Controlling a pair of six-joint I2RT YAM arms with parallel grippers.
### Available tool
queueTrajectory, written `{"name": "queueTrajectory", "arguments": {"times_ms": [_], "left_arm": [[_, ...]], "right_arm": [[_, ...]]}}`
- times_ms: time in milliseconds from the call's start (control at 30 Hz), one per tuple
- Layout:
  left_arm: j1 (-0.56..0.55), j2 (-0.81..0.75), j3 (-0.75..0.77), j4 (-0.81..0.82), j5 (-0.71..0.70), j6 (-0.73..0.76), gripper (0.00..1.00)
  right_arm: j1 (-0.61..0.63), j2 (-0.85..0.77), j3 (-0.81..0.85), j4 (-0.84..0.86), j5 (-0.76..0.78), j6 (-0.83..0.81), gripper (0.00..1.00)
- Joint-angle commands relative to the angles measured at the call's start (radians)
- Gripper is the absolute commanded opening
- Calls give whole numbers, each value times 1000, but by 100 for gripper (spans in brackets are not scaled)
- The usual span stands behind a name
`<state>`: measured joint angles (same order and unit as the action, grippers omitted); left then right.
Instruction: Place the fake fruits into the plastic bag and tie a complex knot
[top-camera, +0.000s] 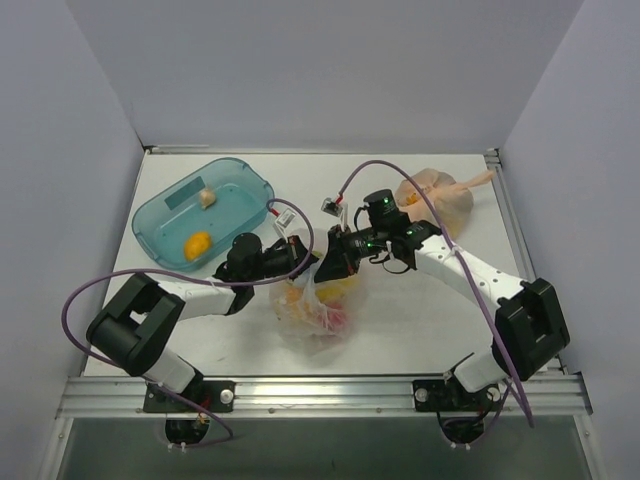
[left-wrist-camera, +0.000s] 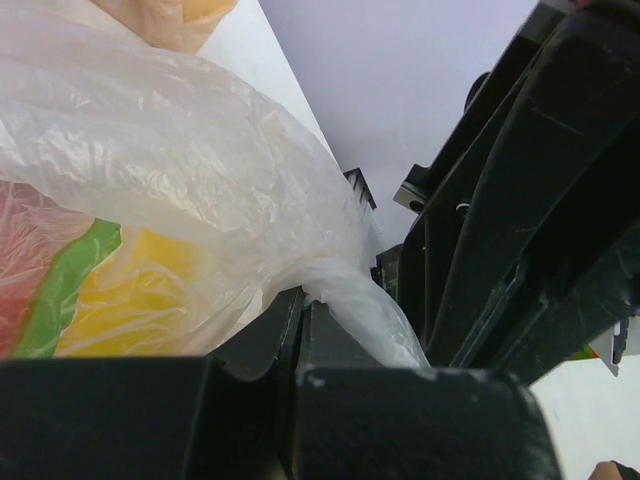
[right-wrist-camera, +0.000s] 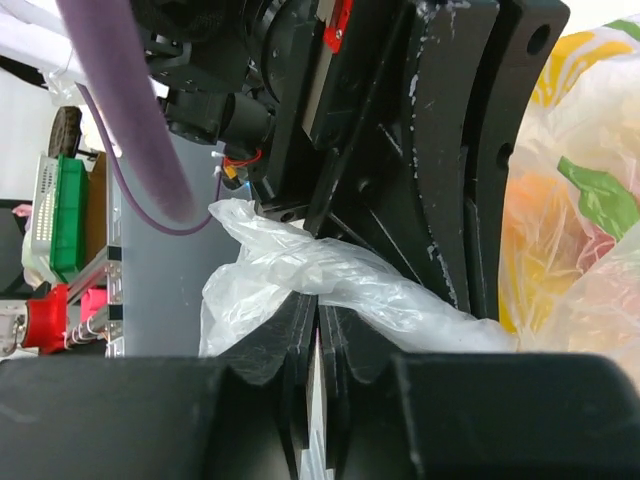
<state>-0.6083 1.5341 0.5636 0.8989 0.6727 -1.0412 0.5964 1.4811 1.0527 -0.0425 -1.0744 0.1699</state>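
The clear plastic bag (top-camera: 315, 305) lies at mid-table with yellow, red and green fake fruits (top-camera: 330, 318) inside. My left gripper (top-camera: 300, 262) and right gripper (top-camera: 335, 262) meet just above it, nearly touching. In the left wrist view the left gripper (left-wrist-camera: 300, 303) is shut on a twisted strand of the plastic bag (left-wrist-camera: 180, 190), with a yellow fruit (left-wrist-camera: 140, 290) showing through the film. In the right wrist view the right gripper (right-wrist-camera: 318, 300) is opening on the bunched neck of the plastic bag (right-wrist-camera: 300, 265). The knot is hidden between the two grippers. Two more fake fruits, orange (top-camera: 197, 244) and pale (top-camera: 207, 197), sit in the tray.
A teal tray (top-camera: 240, 178) stands at the back left. A peach-orange tied bag (top-camera: 435, 195) lies at the back right. Purple cables (top-camera: 300, 225) loop over both arms. A metal rail (top-camera: 320, 392) runs along the near edge.
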Motion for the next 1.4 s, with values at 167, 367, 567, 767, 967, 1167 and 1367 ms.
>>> {"name": "queueTrajectory", "arguments": {"times_ms": [167,367,567,767,967,1167,1367], "left_arm": [[2,-15,-2,69,-9,-3,0],[15,-29,-10,57,8,1,0],[16,-31,2,55,24,6,0],[15,-31,4,55,28,7,0],[15,-31,-7,54,30,20,0],[15,-38,-36,35,22,30,0],[10,-35,-36,34,31,38,0]], "right_arm": [[-115,-134,-11,-135,-62,-59,40],[-211,-283,-72,-226,-35,-86,32],[-202,-190,-103,-237,194,-145,8],[-136,-91,-62,-183,271,-162,6],[-84,-56,-36,-103,266,-112,14],[-84,-61,3,-89,206,-76,25],[-83,-42,6,6,174,29,29]]}}
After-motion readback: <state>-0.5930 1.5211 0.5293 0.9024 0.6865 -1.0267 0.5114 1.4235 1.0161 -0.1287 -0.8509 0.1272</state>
